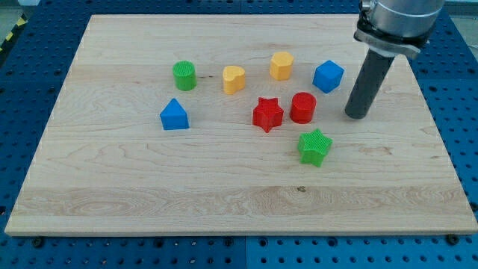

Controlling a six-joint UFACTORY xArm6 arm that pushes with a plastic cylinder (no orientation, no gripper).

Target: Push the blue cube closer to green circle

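The blue cube (328,76) sits on the wooden board at the upper right. The green circle (184,75), a short green cylinder, stands at the upper left, far from the cube. My tip (356,116) rests on the board to the right of and a little below the blue cube, with a small gap between them.
Between cube and circle lie a yellow hexagon block (281,66) and a yellow heart (233,78). A red cylinder (303,107) and a red star (267,114) sit below them. A green star (314,146) lies lower right, a blue triangular block (174,115) at left.
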